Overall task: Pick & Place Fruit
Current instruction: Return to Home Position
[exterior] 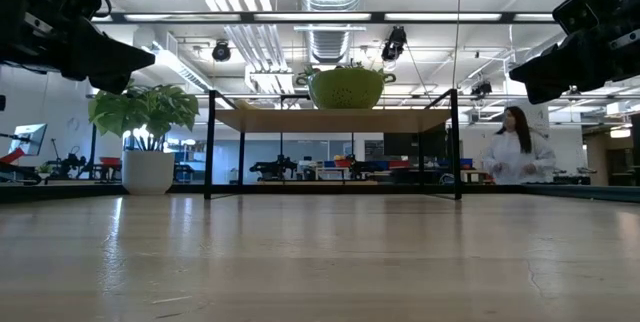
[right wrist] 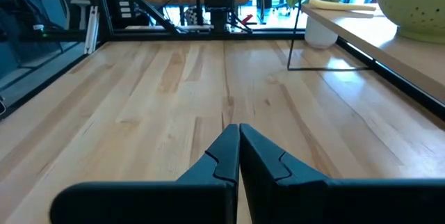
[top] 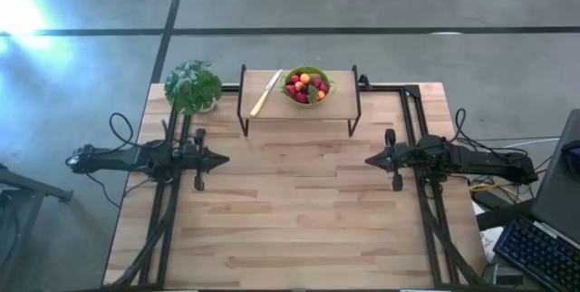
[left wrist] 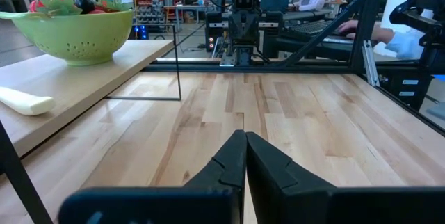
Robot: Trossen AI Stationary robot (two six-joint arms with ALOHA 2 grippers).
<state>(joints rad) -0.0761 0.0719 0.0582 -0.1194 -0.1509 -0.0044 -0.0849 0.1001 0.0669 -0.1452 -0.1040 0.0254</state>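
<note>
The fruit (top: 305, 87), small red, orange and dark pieces, lies heaped in a green colander (top: 307, 86) that stands on a raised wooden shelf (top: 335, 106) at the table's far side; the left wrist view shows the fruit (left wrist: 76, 4) over the colander's rim (left wrist: 76, 37). My left gripper (top: 225, 158) hovers shut above the table at its left side, pointing right. My right gripper (top: 368, 159) hovers shut at the right side, pointing left. Both are far from the colander, with nothing between their fingers (left wrist: 245, 156) (right wrist: 239, 151).
A pale-handled knife (top: 265, 93) lies on the shelf left of the colander. A potted plant (top: 192, 85) stands at the table's far left corner. The shelf rests on thin black legs (top: 242, 120). Bare wooden tabletop (top: 294, 201) lies between the arms. A person (exterior: 515, 145) stands beyond the table.
</note>
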